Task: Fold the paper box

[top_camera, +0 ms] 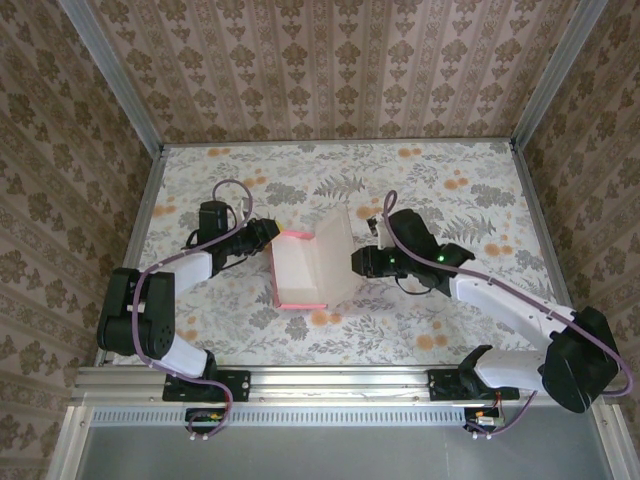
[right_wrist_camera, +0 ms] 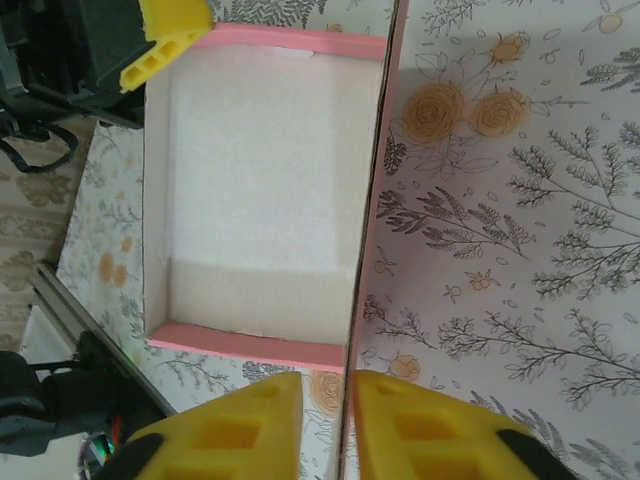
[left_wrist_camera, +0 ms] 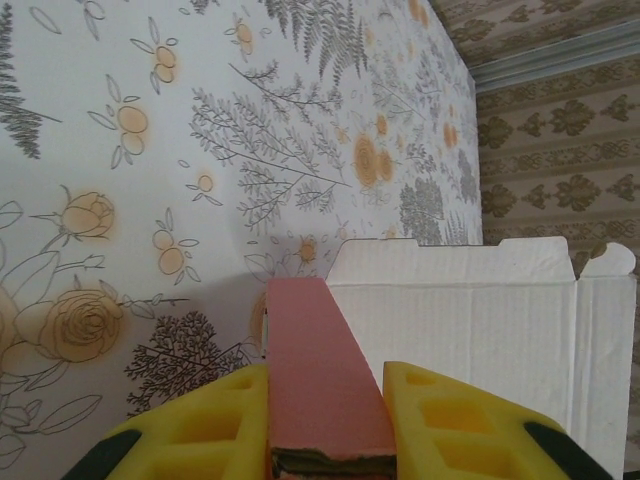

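- Broadly, note brown damask-papered walls (top_camera: 330, 70) on three sides of the table (top_camera: 450, 330), its cloth pale with orange flowers and grey ferns.
- Along the near edge, find an aluminium rail (top_camera: 330, 382) carrying both arm bases.
- Near mid-table, between the two arms, find the paper box (top_camera: 300, 270): a shallow tray lying flat, whitish inside, pink along the rims, with one large panel tilted up on its right side, whitish face toward the tray.
- From the left wrist, see the paper box (left_wrist_camera: 470, 330) as that whitish panel standing beyond the tray, tabs along its top edge.
- From the right wrist, look straight along the panel's thin edge, with the paper box (right_wrist_camera: 260, 190) interior to one side and bare cloth to the other.
- Record the left gripper (top_camera: 268, 232) at the tray's far-left corner, clamped on the folded pink wall; from its wrist, see the left gripper (left_wrist_camera: 325, 370) with pink card packed between both yellow fingers (left_wrist_camera: 200, 420).
- Record the right gripper (top_camera: 358, 262) at the raised panel's outer side, its fingers (right_wrist_camera: 420, 420) drawn close on either side of the panel's edge. Spot a sliver of cloth between one finger and the card; cannot tell whether the right gripper (right_wrist_camera: 326, 380) actually pinches.
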